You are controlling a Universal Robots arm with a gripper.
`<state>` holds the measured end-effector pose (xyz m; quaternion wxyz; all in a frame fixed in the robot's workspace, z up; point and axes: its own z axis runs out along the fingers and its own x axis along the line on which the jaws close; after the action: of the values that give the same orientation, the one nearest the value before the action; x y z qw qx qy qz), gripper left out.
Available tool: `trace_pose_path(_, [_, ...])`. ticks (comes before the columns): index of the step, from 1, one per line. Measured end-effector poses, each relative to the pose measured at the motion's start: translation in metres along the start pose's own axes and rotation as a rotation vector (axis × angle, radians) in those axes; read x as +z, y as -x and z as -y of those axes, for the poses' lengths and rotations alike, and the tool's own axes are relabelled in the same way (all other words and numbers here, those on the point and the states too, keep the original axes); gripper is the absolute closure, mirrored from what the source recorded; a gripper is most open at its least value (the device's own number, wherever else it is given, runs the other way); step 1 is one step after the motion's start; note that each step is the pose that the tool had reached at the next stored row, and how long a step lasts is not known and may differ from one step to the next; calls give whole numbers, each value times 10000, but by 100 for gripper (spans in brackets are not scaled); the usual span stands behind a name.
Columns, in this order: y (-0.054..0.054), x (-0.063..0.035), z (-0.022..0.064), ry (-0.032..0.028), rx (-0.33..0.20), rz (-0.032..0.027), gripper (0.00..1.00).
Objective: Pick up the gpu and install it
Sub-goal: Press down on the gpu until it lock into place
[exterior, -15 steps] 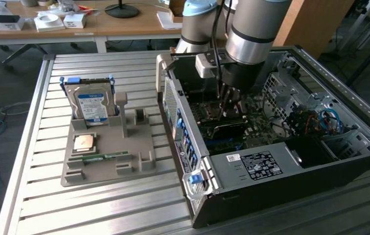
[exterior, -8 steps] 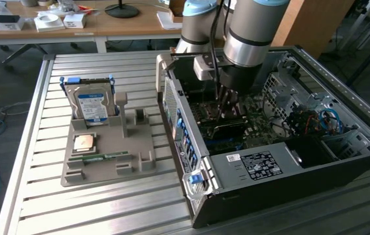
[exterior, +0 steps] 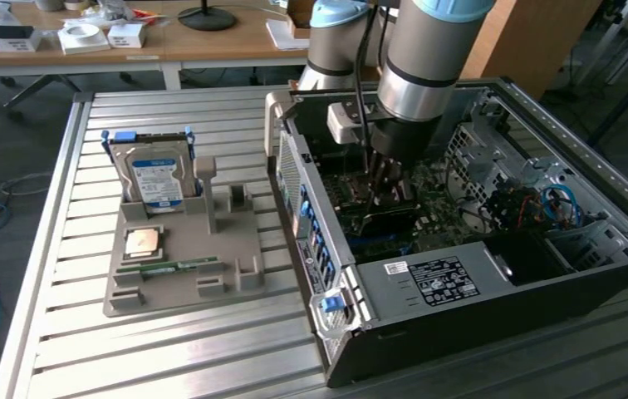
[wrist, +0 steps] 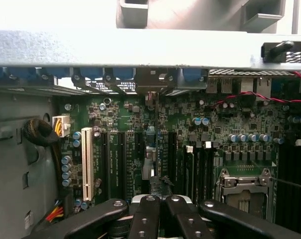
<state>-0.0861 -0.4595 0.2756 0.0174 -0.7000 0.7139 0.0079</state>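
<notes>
Wrist view: thin dark gpu (wrist: 151,149) edge-on

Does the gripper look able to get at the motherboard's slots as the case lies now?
Probably yes. The computer case lies with its open side up, and the gripper hangs inside it just above the motherboard. Nothing appears to stand between them.
</notes>
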Motion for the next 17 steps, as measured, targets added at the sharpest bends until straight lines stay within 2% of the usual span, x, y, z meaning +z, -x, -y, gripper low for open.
trace_pose_path(17, [15,63,-6,-1,2,1,89])
